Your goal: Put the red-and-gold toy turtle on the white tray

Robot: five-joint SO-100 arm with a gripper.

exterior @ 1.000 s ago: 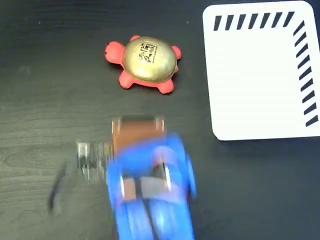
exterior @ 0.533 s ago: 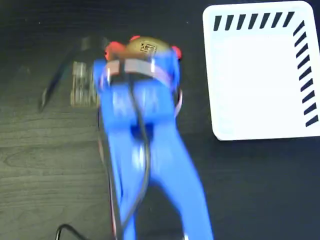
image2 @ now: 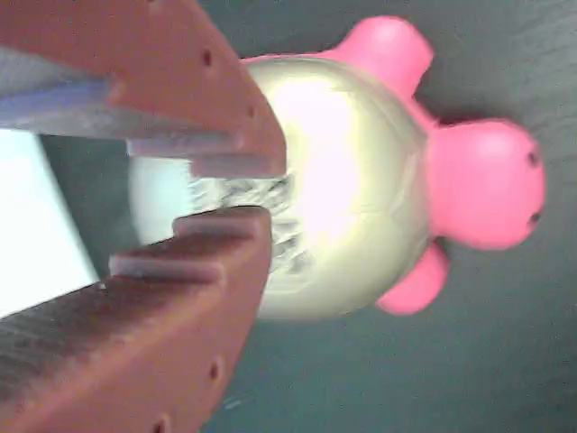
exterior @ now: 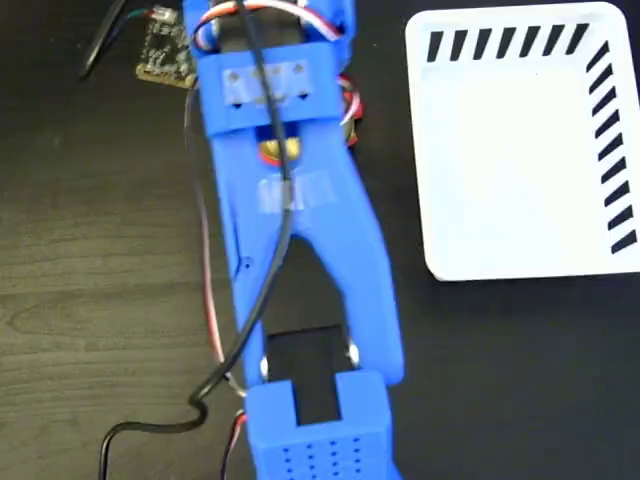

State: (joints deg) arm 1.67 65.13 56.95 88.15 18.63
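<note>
My blue arm (exterior: 300,260) reaches up the dark table (exterior: 90,250) from six o'clock toward twelve in the fixed view. It covers almost all of the red-and-gold toy turtle (image2: 361,180). Only a bit of gold and red peeks out by the arm there (exterior: 350,105).

In the wrist view my gripper (image2: 230,189) hangs right over the turtle's shiny gold shell. My two brown fingers (image2: 198,99) are nearly together, with just a thin gap. They hold nothing. I cannot tell if the tips touch the shell. The turtle's pink head points to three o'clock in that view.

The white tray (exterior: 520,150) sits at about two o'clock in the fixed view, well apart from the turtle. It has black stripes on two edges.

A small circuit board (exterior: 165,50) lies at eleven o'clock.
</note>
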